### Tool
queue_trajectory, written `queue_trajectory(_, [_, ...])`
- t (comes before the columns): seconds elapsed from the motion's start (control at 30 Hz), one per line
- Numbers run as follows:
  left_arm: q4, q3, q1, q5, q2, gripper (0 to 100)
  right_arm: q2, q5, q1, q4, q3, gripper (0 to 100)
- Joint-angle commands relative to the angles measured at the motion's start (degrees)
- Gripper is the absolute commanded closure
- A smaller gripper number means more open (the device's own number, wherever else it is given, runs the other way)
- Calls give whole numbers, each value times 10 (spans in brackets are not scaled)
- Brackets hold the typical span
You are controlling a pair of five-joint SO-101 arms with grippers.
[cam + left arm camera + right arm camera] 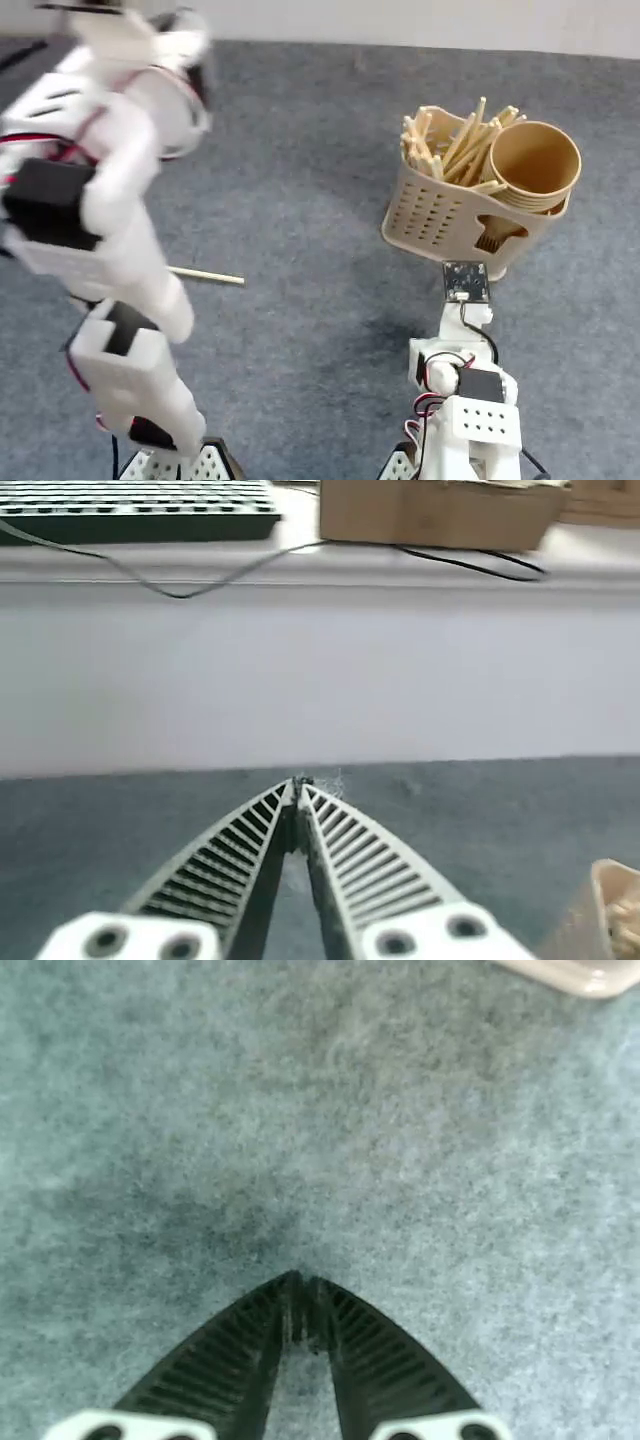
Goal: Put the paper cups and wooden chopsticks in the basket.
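**Hazards around the one loose chopstick**

Noted inside the beige perforated plastic basket (440,215): a bundle of pale wooden chopsticks (450,145) and a nested stack of tan paper cups (535,160), mouth above the rim at one end. Noted outside it: one thin wooden chopstick (208,275), flat on the grey carpet (320,150), well apart from the basket, one end hidden beneath the white left arm (110,200). Held high and level: the left gripper (299,783), jaws closed tip to tip on nothing, aimed at the pale wall (320,680) rather than at the stick. Held low over bare carpet near the basket's base: the right gripper (300,1280), jaws likewise pressed together and empty.

Judged most likely to fail: the pickup.
- Brought down unopened, would only push or roll so thin a stick.
- Opened too late, would pinch carpet pile instead.
- Gripped near one end, would droop and could catch the basket wall, or strike the crowded bundle on release and flick sticks out.
- Nudged by the right arm (470,400), so close alongside, could tip over and spill the cups.
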State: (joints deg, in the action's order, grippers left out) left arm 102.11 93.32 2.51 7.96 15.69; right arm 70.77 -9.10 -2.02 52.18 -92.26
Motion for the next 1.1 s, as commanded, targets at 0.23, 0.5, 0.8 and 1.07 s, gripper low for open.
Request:
queue_trajectory(0.23, [2,-371,-107,81,-145,973,0,-7,-9,-13,0,957])
queue_trajectory(0.5, [0,-620,-201,159,-208,972,0,-7,-9,-13,0,957])
queue_trajectory(0.8, [-1,-817,-293,253,-207,713,0,-7,-9,-13,0,957])
queue_trajectory(1.07, [-136,-1000,-338,254,-206,697,0,-7,-9,-13,0,957])
